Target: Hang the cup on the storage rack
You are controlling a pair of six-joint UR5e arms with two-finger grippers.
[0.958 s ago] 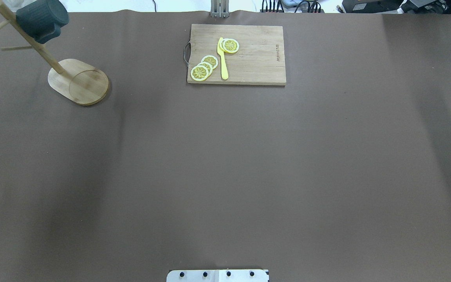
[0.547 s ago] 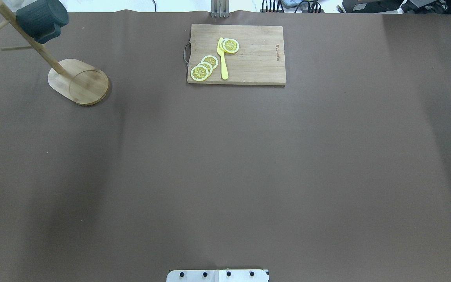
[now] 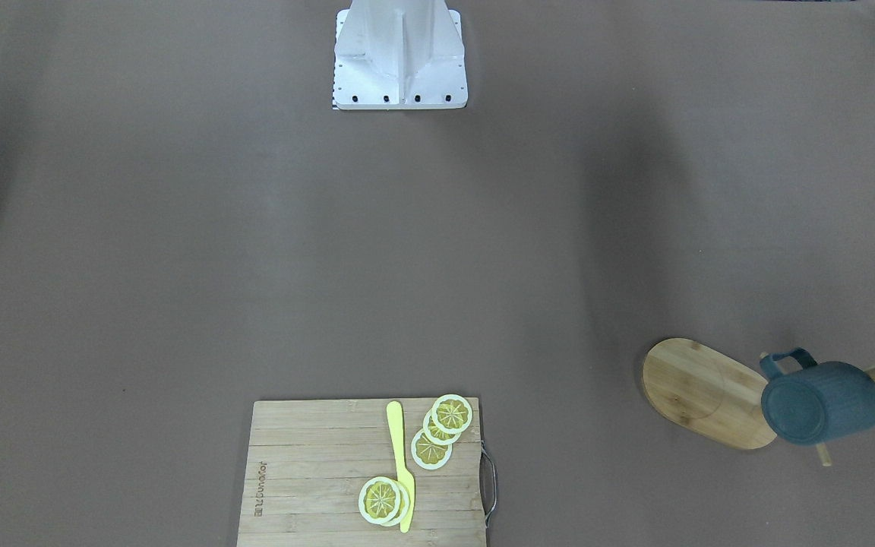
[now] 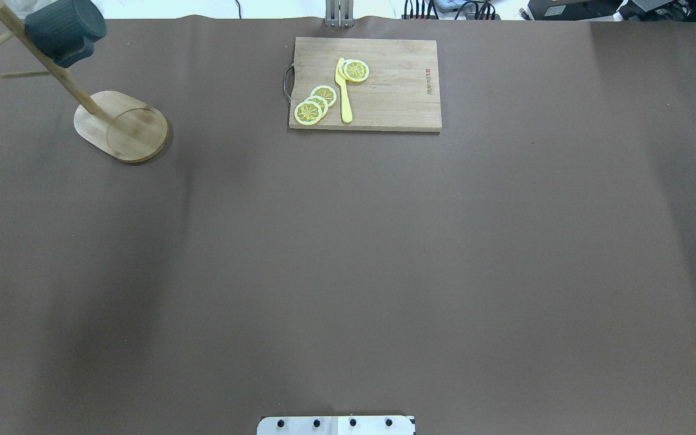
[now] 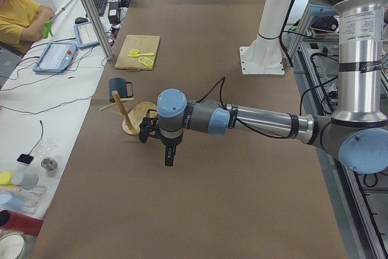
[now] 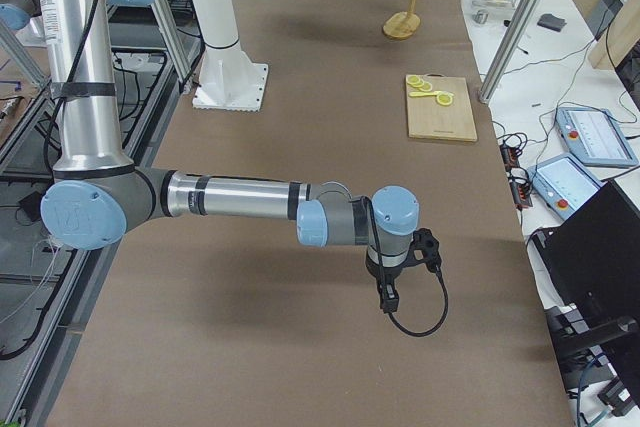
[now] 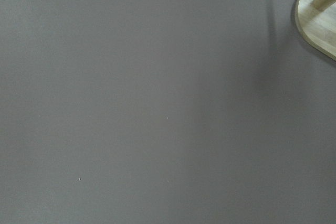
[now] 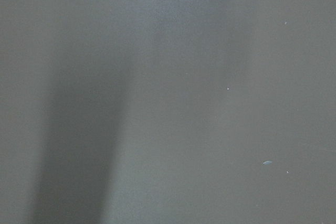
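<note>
Across the brown worktop [image 4: 348,254], both arms are reaching out high. The left arm [image 5: 260,119] is pointing its left tool [image 5: 168,157] downward near the rack's base, and the right arm [image 6: 230,195] is hanging its right tool [image 6: 388,297] over bare cloth. Whether either tool is wide or narrow cannot be told. A wooden cutting board [image 4: 396,96] is lying at the far edge. The wooden mug rack [image 4: 121,127] is standing at the far left corner, with the dark blue cup [image 4: 65,30] hanging on it, clear of the worktop. On the board, a yellow knife [image 4: 344,96] is lying among lemon slices [image 4: 309,112].
</note>
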